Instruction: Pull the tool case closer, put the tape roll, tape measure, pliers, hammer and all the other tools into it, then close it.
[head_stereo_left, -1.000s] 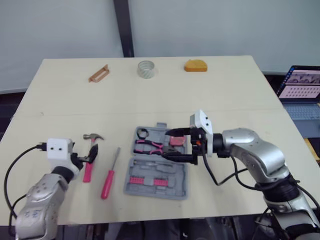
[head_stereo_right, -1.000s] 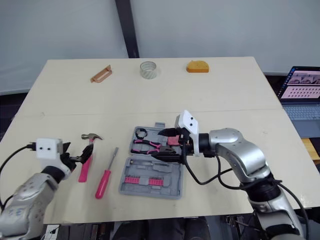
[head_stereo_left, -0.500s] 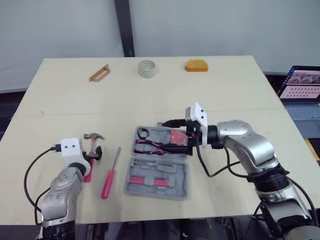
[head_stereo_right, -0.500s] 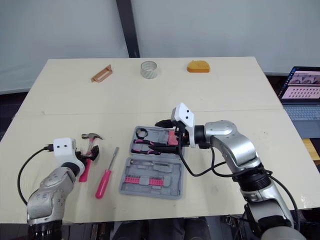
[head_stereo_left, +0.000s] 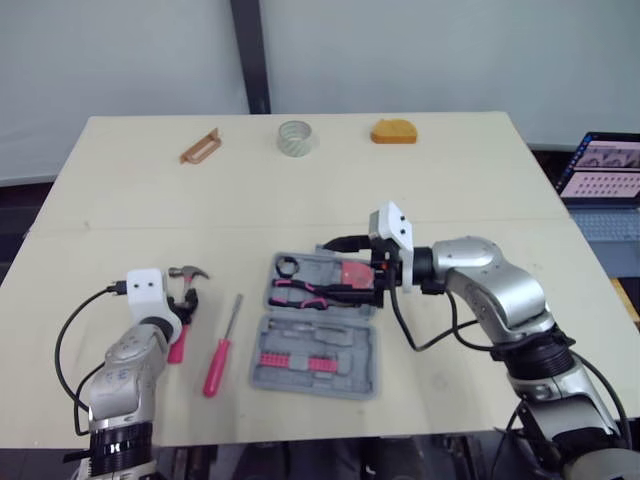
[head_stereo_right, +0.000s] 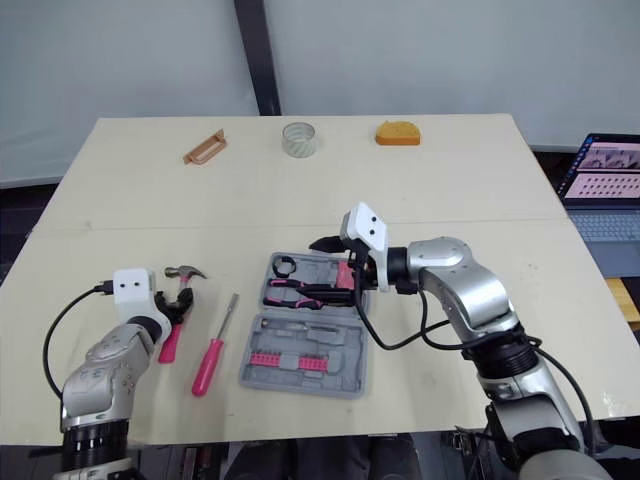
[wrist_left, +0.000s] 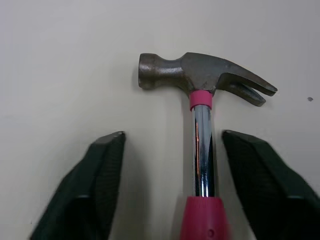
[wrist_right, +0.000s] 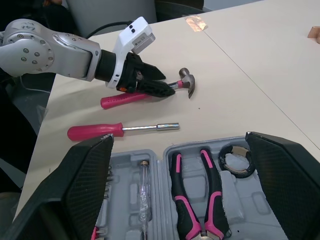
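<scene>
We could read no text, label, brand or number on anything. The lit screen of the dark open laptop at the far right carried rows of small marks, too small for us to make out.

Left pincer low and spread wide, right pincer spread, pointing leftward.
</scene>
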